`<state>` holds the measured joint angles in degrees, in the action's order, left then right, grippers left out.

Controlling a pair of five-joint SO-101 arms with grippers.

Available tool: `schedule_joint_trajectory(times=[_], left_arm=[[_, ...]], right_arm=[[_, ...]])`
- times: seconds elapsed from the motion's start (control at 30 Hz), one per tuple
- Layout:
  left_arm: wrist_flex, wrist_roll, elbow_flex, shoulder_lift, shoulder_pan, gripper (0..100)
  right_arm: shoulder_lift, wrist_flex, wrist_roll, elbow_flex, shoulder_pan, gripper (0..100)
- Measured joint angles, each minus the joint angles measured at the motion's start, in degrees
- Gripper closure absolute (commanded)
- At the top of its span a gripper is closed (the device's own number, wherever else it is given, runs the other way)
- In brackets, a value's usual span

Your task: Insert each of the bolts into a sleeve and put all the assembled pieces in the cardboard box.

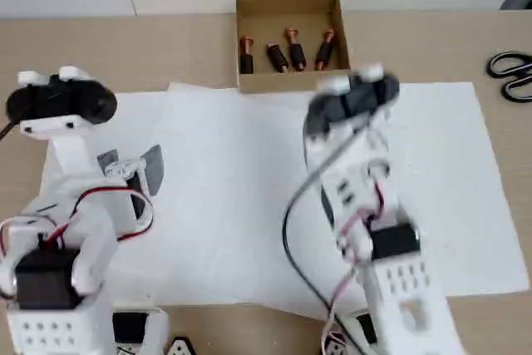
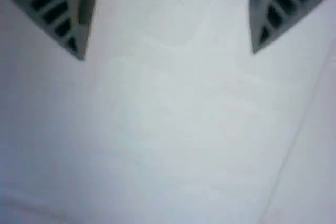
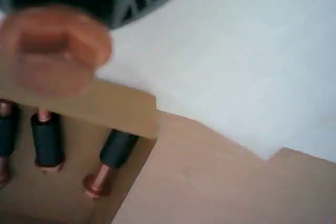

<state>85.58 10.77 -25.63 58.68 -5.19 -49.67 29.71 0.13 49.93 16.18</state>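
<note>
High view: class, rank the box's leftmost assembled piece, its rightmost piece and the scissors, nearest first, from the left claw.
1. Leftmost assembled piece, left end of the cardboard box.
2. Rightmost piece, box's right end.
3. Scissors, far to the right.

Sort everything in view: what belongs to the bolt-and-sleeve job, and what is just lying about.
Job:
cardboard box
four assembled pieces inside it
copper bolt above the box's wall

Lying about:
scissors on the bare table
white paper sheet under the arms
</note>
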Motion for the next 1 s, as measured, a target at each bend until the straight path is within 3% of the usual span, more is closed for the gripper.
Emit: schedule_joint_trajectory(times=[0.27,0.53,0.73,1.0], left_arm=[[-1.58,0.00,-0.35,15.38,0.00,81],[-7.56,0.00,-9.49,31.12,0.00,81],[-7.74,0.00,-15.30,37.63,0.00,81],[-7.91,0.00,-21.27,42.64,0.00,81]], right_arm=[[42.02,-7.12,0.00,-31.91,-0.09,99.5],[78.95,-7.47,0.00,-67.87,-0.09,99.5],[95.65,-7.47,0.00,-85.80,-0.09,99.5],[106.11,-7.47,0.00,-94.15,-0.09,97.2]])
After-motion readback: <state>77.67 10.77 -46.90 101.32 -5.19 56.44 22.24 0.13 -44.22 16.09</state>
